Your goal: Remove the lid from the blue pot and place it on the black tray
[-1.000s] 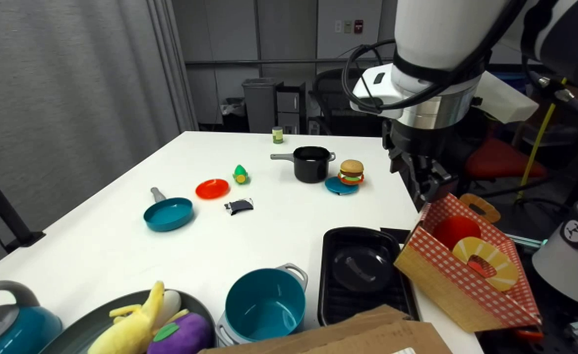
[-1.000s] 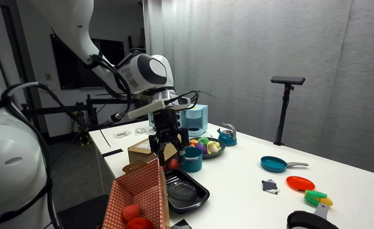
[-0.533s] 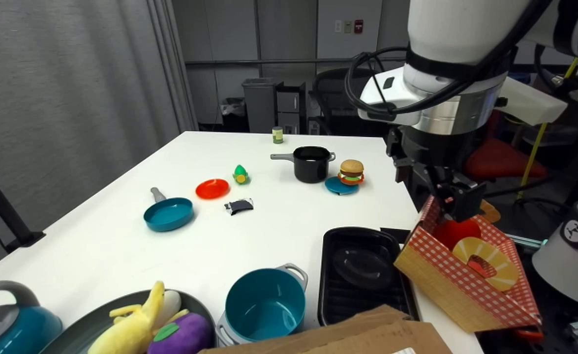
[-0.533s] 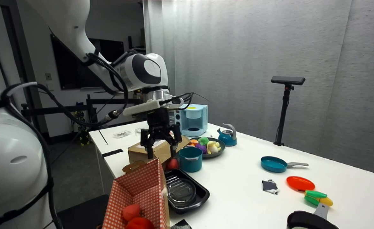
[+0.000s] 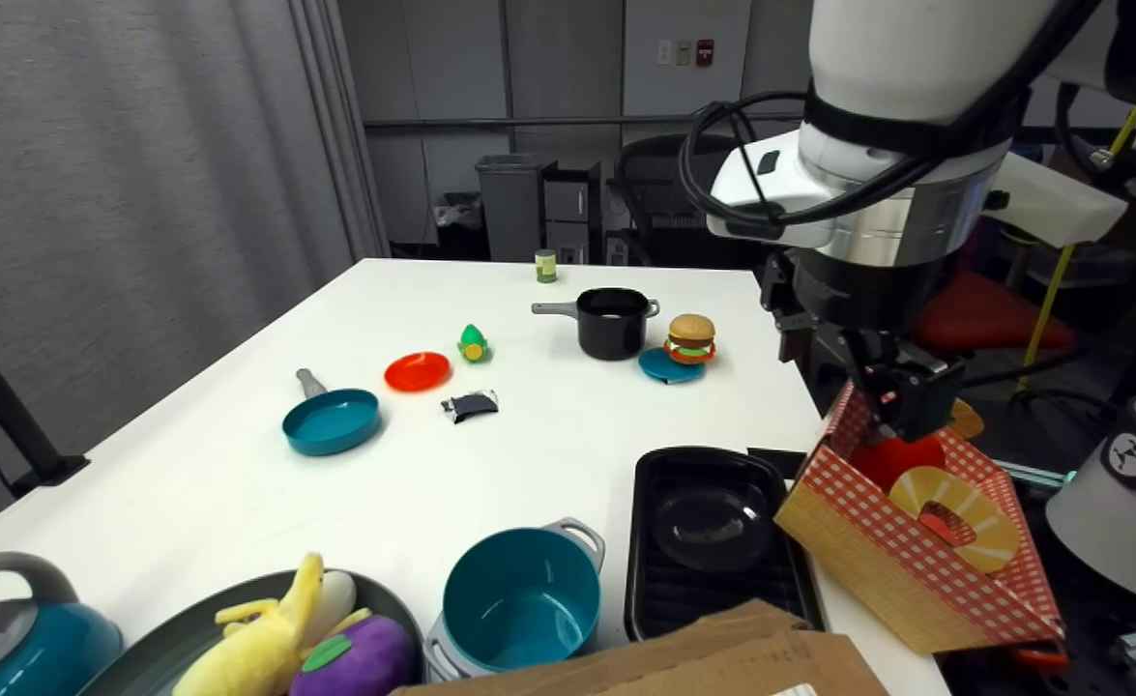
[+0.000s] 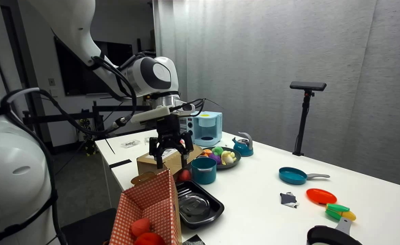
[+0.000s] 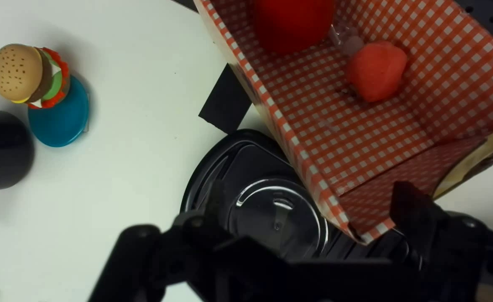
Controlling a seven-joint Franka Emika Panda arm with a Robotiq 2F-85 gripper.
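Observation:
The glass lid (image 5: 713, 527) lies flat in the black tray (image 5: 693, 604), and it also shows there in an exterior view (image 6: 194, 205) and in the wrist view (image 7: 277, 222). The teal-blue pot (image 5: 524, 599) stands uncovered beside the tray, and it shows in an exterior view (image 6: 205, 173) too. My gripper (image 6: 172, 164) is open and empty, raised above the table near the checkered box and the tray. In the wrist view its fingers (image 7: 311, 196) stand wide apart, with the lid and the box corner seen below. The gripper's body hides the near part of the tray there.
The red-and-white checkered box (image 5: 916, 570) with toy food leans against the tray's side. A cardboard box (image 6: 152, 163) stands behind the tray. A pan of toy vegetables (image 6: 235, 162), a black pot (image 5: 611, 324), a burger (image 5: 690, 338) and a teal pan (image 5: 331, 422) are on the table.
My open gripper has moved rightward over the checkered box in an exterior view, and leftward, away from the pot, in an exterior view. Most of this came early. The lid, tray and pot stay still.

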